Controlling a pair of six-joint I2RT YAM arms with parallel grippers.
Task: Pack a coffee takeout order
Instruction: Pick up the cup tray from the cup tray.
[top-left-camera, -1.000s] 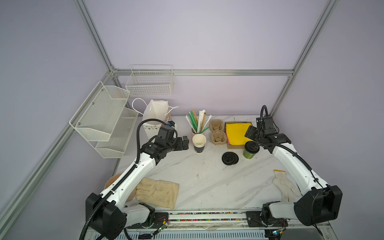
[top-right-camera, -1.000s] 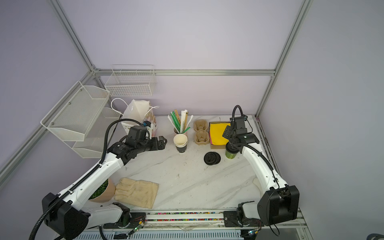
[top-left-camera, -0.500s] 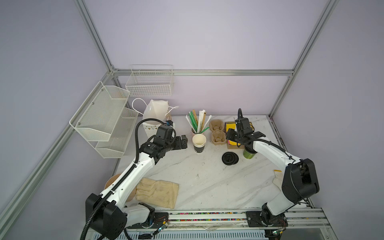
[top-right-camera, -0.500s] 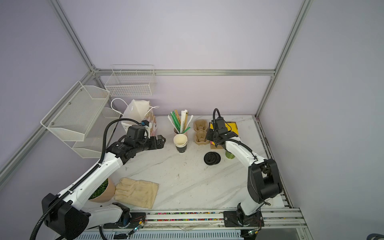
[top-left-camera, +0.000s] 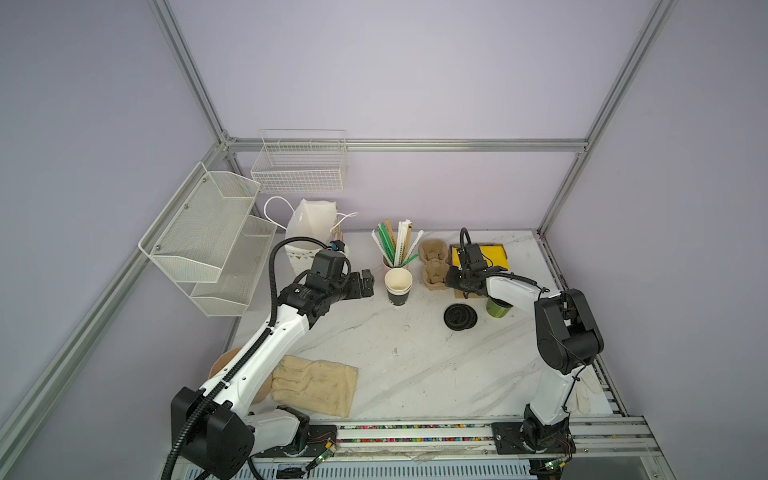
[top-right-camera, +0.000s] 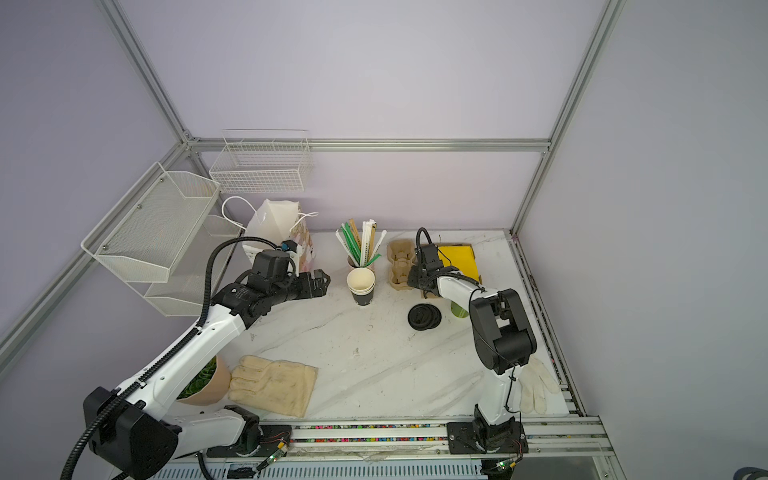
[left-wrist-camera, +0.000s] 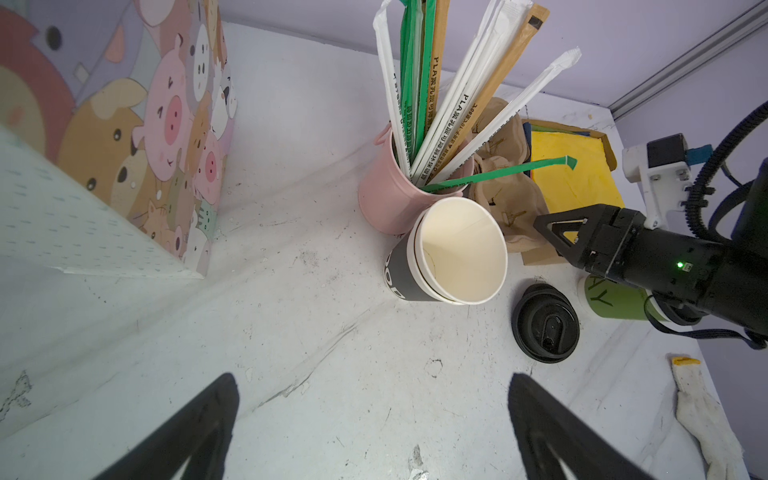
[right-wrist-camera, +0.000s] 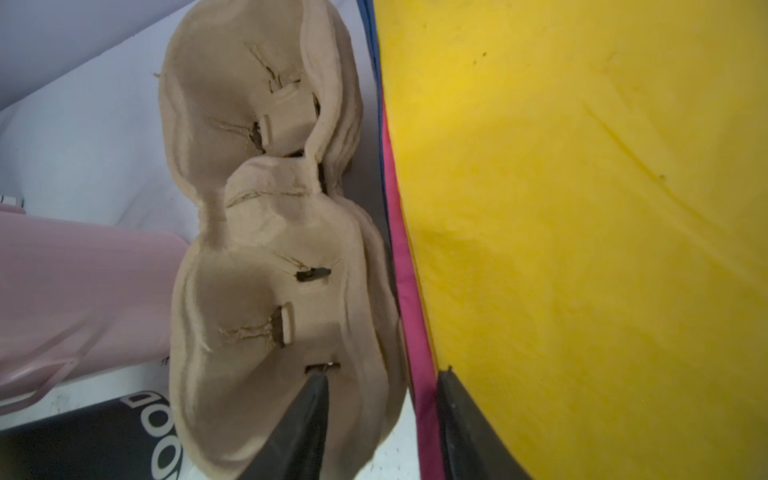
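Note:
The brown moulded-pulp carrier (top-left-camera: 434, 264) (top-right-camera: 401, 264) (right-wrist-camera: 270, 249) stands at the back between the pink straw holder and the yellow sheet (top-left-camera: 490, 255) (right-wrist-camera: 582, 208). My right gripper (top-left-camera: 451, 282) (right-wrist-camera: 379, 372) is open and straddles the carrier's near rim. One finger sits in a cup well, the other over the yellow sheet, apart from the rim. The green cup (top-left-camera: 496, 307) (left-wrist-camera: 611, 299) stands under the right arm, its top hidden. My left gripper (top-left-camera: 368, 282) (left-wrist-camera: 372, 376) is wide open and empty, just left of the nested lidless cups (top-left-camera: 398, 286).
A pink holder of wrapped straws (top-left-camera: 395, 249) stands behind the nested cups. Black lids (top-left-camera: 460, 316) lie beside the green cup. A patterned paper bag (top-left-camera: 311, 224) is at the back left. A work glove (top-left-camera: 316, 384), a white glove (top-left-camera: 586, 388) and wire shelves (top-left-camera: 208, 237) line the edges.
The right arm has swung left from beside the green cup to the carrier, and its jaws have narrowed. The left arm has stayed still.

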